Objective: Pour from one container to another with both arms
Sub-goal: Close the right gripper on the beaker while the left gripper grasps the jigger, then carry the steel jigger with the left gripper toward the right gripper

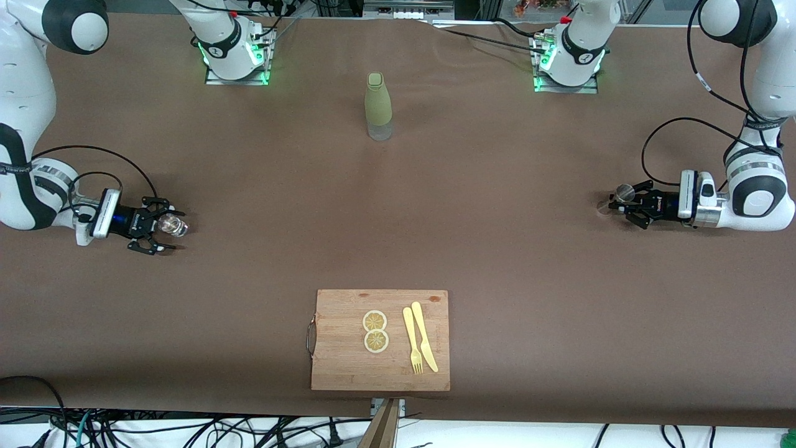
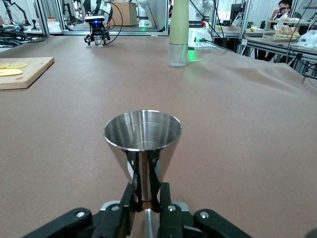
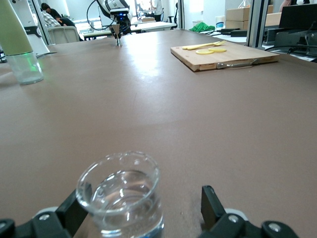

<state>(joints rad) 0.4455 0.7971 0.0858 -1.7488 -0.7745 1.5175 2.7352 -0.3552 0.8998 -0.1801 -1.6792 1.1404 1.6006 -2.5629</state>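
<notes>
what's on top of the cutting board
On the cutting board lie two lemon slices, a yellow fork and a yellow knife. Nothing covers them.

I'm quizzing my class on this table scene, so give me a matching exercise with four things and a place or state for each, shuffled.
Things:
1. jigger
2. glass
3. bottle
4. fork

Places or states:
A. on the cutting board, beside the knife
B. between the open right gripper fingers
C. clamped in the left gripper
D. standing between the arm bases

Pairs: 1-C, 2-B, 3-D, 4-A
</notes>
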